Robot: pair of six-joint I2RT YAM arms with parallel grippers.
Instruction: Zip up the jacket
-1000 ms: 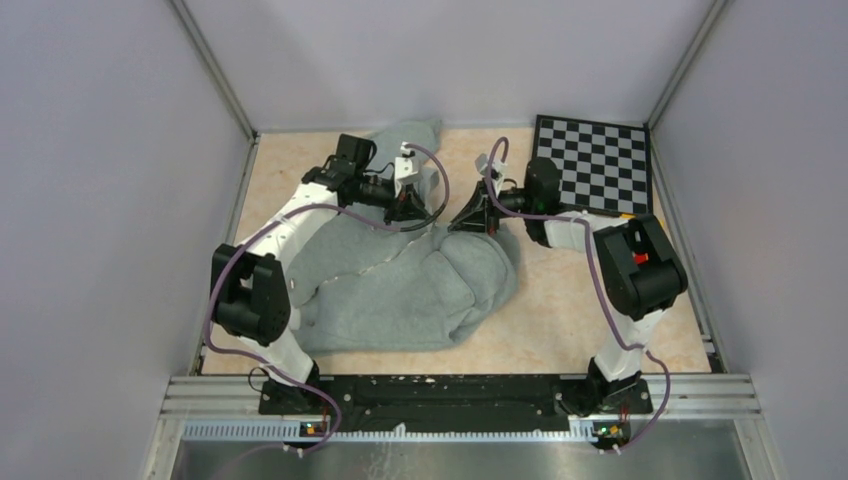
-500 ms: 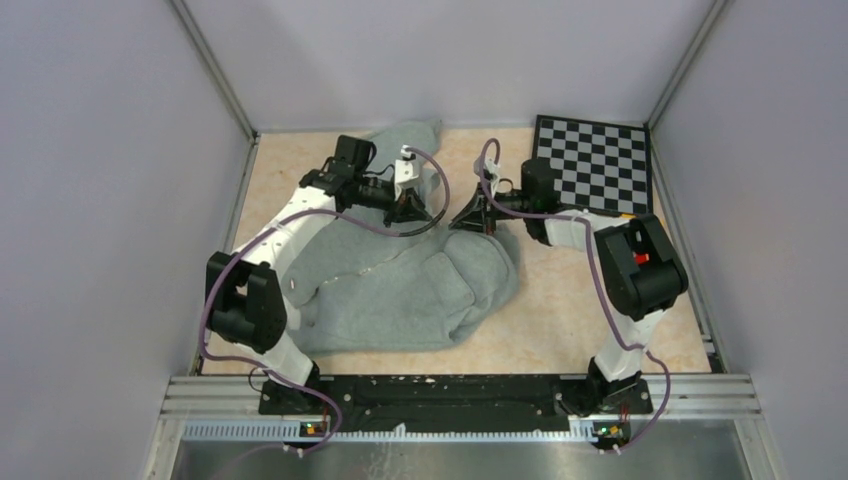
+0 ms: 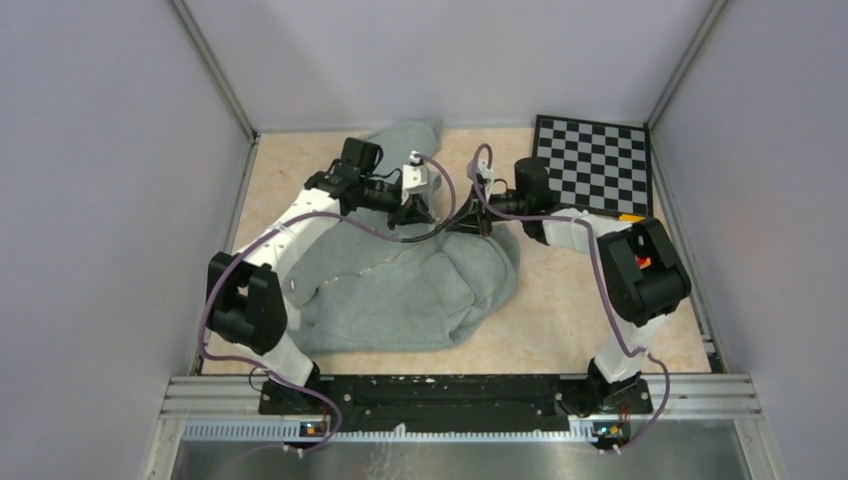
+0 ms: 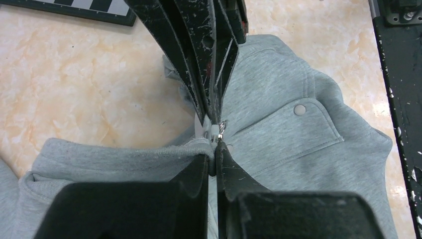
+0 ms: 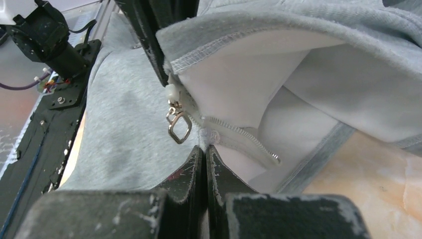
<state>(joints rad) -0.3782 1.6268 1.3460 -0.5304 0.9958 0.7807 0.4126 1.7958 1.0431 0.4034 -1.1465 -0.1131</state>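
Note:
The light-grey jacket [image 3: 400,285] lies bunched on the table between the arms, its upper part raised at the far middle. My left gripper [image 3: 428,214] is shut on the jacket's folded front edge [image 4: 149,149]. My right gripper [image 3: 462,222] faces it, almost tip to tip, and is shut on the pale zipper tape [image 5: 239,135] at the edge. The metal pull [image 5: 179,127] hangs loose just left of the right gripper [image 5: 205,148]. In the left wrist view the pull [image 4: 222,127] hangs just above the left gripper [image 4: 215,152]. A patch pocket [image 4: 293,134] with a snap lies to the right.
A black-and-white checkerboard [image 3: 595,165] lies at the far right corner. Grey walls close in the table on three sides. A black rail [image 3: 450,395] with the arm bases runs along the near edge. A sleeve [image 3: 405,135] reaches toward the back wall.
The two grippers have drawn closer together: the left one moved right, the right one moved left. Both stay shut on the jacket's edge.

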